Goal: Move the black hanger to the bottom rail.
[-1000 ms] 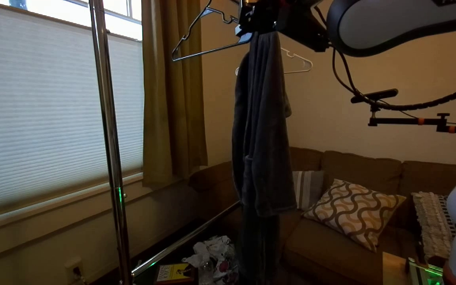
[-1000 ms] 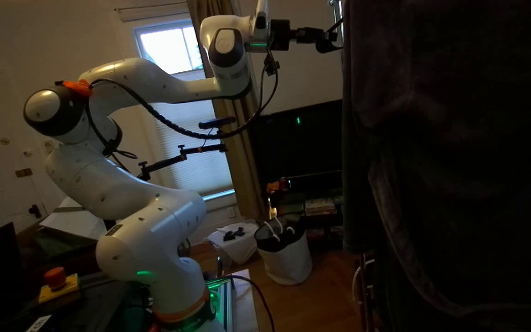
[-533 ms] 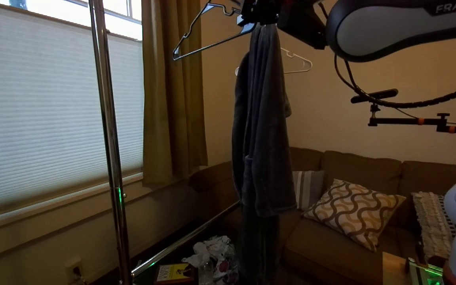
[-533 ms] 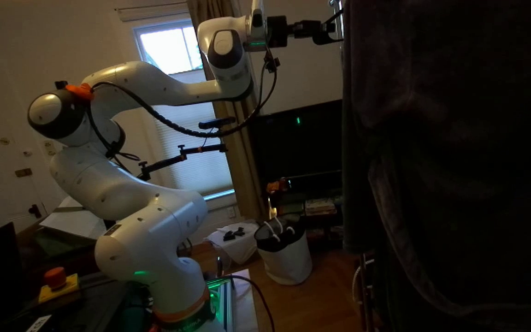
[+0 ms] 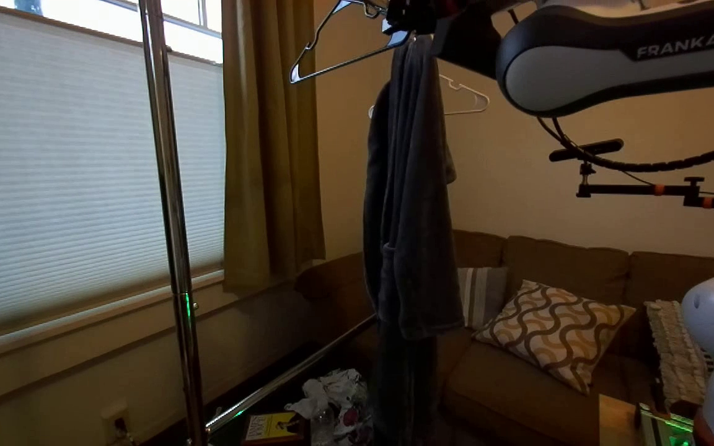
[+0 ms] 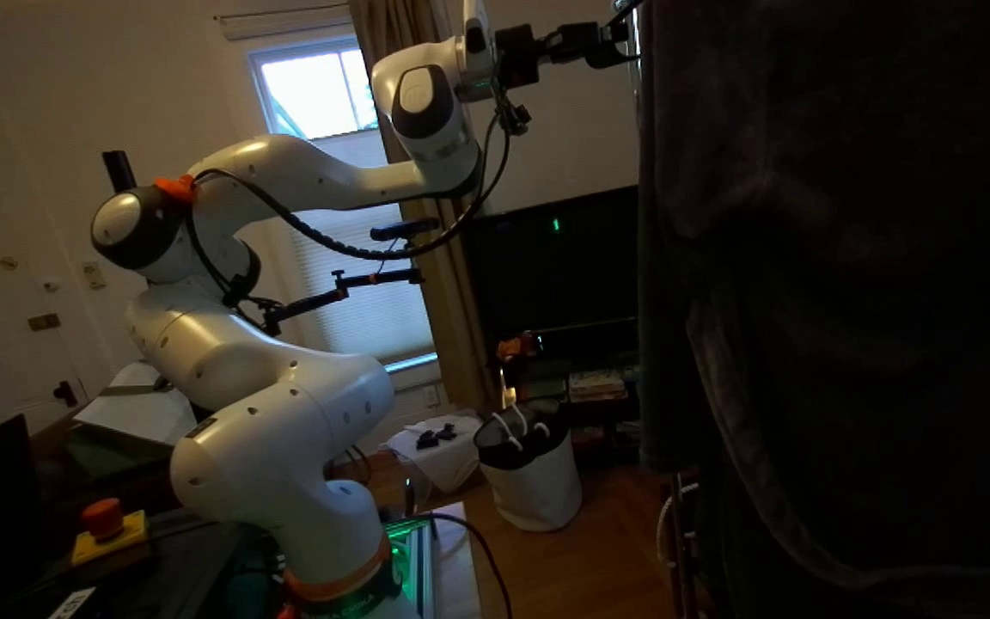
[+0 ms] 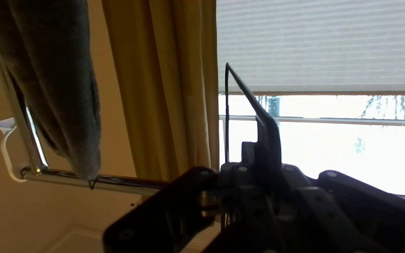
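In an exterior view, dim room: pleated blind [image 5: 84, 186] drawn over most of the window, ochre curtain [image 5: 270, 155] beside it. Brown sofa [image 5: 568, 266] at the back, wave-patterned cushion [image 5: 555, 331] on it. Rack's shiny upright pole [image 5: 176, 235] in front of the blind; from near its foot the bottom rail [image 5: 294, 370] slants back toward the sofa. White crumpled plastic [image 5: 338, 390] and a yellow-covered book [image 5: 270, 426] lie near that rail. Grey-blue garment [image 5: 416, 217] hangs mid-scene, a white hanger [image 5: 465, 113] partly behind it. The black hanger [image 5: 344, 63] is high up, well above the bottom rail, extending from the pincer [image 5: 416, 18] toward the upright pole.

In an exterior view with a wooden floor [image 6: 598, 559]: dark bench [image 6: 177, 550] carries a red button [image 6: 103, 518] on a yellow box [image 6: 108, 546]. Pale basket [image 6: 534, 490] stands before a dark screen [image 6: 555, 275]. White arm [image 6: 276, 413] reaches toward the garment's edge; grip too dark to read here.

Wrist view, scene upside down: garment's top end at a shiny rail [image 7: 128, 184]. Pincer pinches the black hanger; a thick section sits between the fingertips [image 7: 240, 168], one corner of the triangle pointing away, apart from the garment. Whether its hook touches the shiny rail: cannot tell.
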Robot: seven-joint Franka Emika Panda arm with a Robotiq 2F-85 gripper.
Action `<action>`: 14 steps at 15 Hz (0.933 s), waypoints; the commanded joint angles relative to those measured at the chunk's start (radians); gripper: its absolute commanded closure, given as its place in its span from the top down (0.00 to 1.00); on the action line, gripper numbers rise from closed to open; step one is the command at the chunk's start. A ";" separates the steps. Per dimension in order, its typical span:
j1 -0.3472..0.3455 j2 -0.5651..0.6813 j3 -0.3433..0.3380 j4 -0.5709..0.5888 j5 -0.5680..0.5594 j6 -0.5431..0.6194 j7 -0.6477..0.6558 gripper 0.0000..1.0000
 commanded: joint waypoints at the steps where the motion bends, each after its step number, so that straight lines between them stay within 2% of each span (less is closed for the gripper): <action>1: -0.088 -0.098 0.031 -0.041 0.071 0.009 0.050 0.02; 7: -0.090 -0.119 0.039 -0.079 0.121 -0.016 0.051 0.02; 14: -0.051 -0.127 0.132 -0.159 0.130 -0.041 0.053 0.02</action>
